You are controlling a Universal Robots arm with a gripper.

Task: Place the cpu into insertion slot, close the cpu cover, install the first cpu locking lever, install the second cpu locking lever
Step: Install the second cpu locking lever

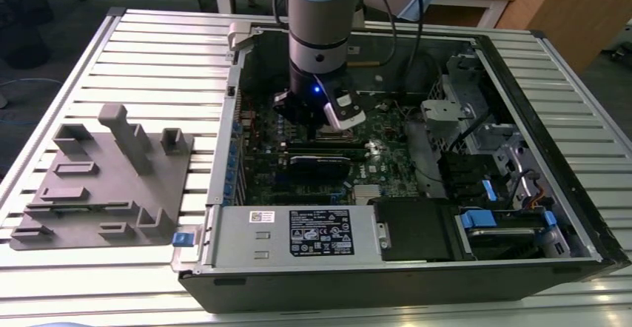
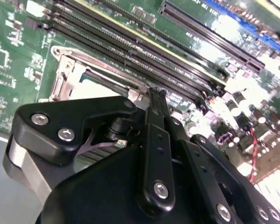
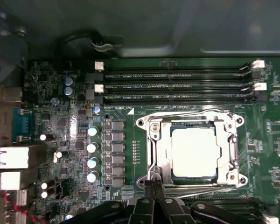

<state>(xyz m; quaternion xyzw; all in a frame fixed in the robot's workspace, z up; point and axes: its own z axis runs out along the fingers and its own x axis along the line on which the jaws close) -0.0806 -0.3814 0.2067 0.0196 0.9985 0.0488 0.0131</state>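
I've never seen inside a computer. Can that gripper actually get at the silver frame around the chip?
Probably yes. The gripper already sits at the edge of the silver frame around the chip, and nothing lies between them; the memory slots run along the frame's far side.

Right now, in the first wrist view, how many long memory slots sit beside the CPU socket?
4 stacked in parallel: the farthest slot, the two middle slots and the slot nearest the cpu cover. More may be hidden.

One cpu [image 3: 194,151], seated under one cpu cover [image 3: 191,122]. Four long memory slots [image 3: 177,86] beside the socket; one row of four white-topped capacitors [image 3: 92,154]. One open computer case [image 1: 553,68], one grey fixture block [image 1: 103,183], one gripper [image 3: 154,184].
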